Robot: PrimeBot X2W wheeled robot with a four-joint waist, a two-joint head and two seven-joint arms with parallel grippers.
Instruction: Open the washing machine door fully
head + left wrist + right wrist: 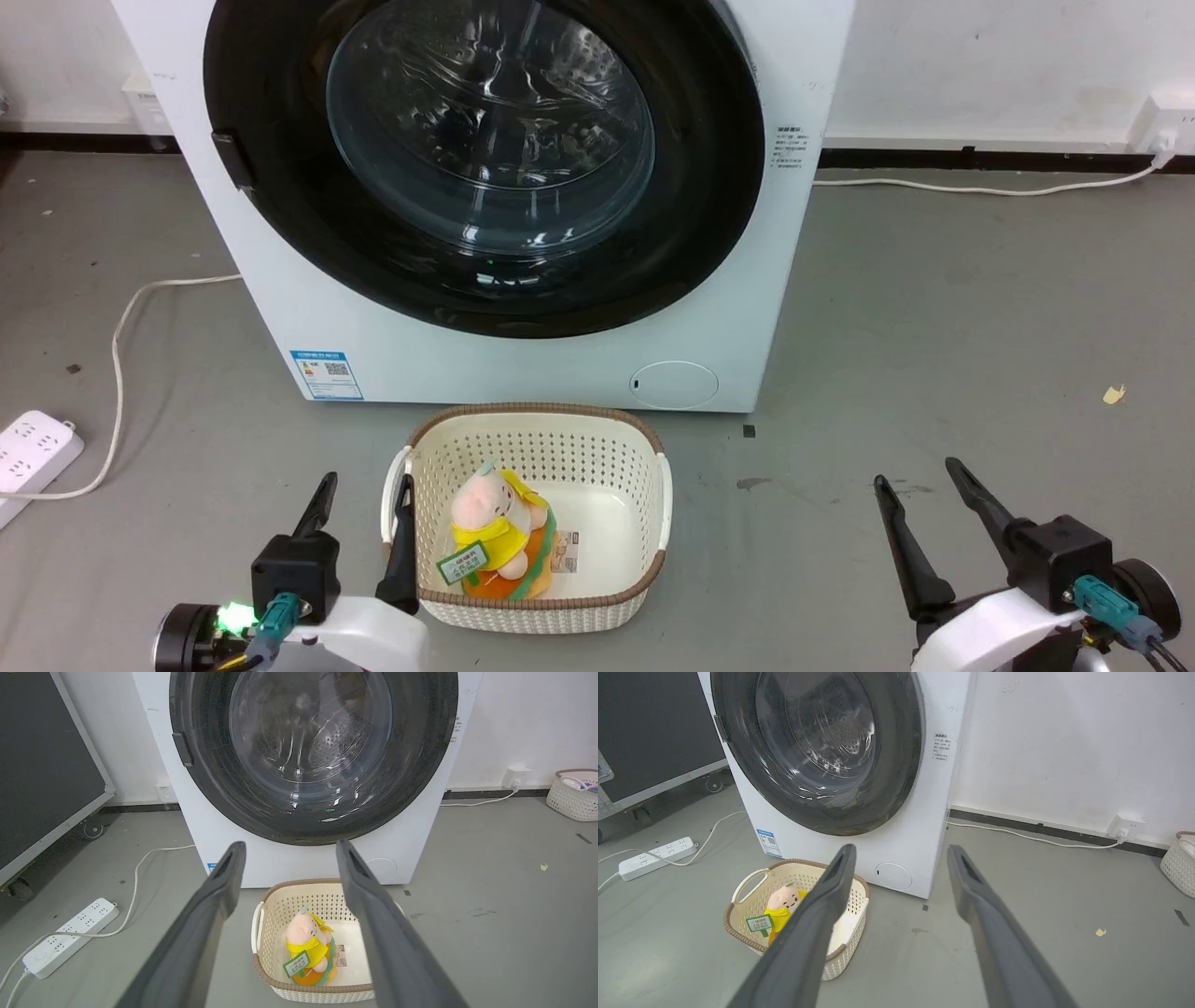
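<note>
Where the head looks down: the washing machine door [485, 140] is shut flat on the front of the white washing machine [373, 327].
Head, handle: the small dark handle [231, 159] sits on the door's left edge.
Head, basket: a cream basket [537, 412] stands on the grey floor [934, 327] just in front of the machine, with a pig toy [490, 523] in yellow inside.
Head, left jaws: wide apart and empty, low beside the basket's left end.
Head, right jaws: wide apart and empty, over bare floor, well apart from the door.
Left wrist, door: the door [313, 751] is straight ahead, shut, far from the two dark fingers [196, 938].
Left wrist, floor: the basket [280, 896] shows between the fingers, and a white power strip [70, 935] lies off to one side.
Right wrist, door: the door [817, 751] is shut, seen from the side.
Right wrist, jaws: spread wide, nothing between them but floor.
Right wrist, flap: a small round white flap [893, 876] is low on the machine, just below the level of the fingertips.
</note>
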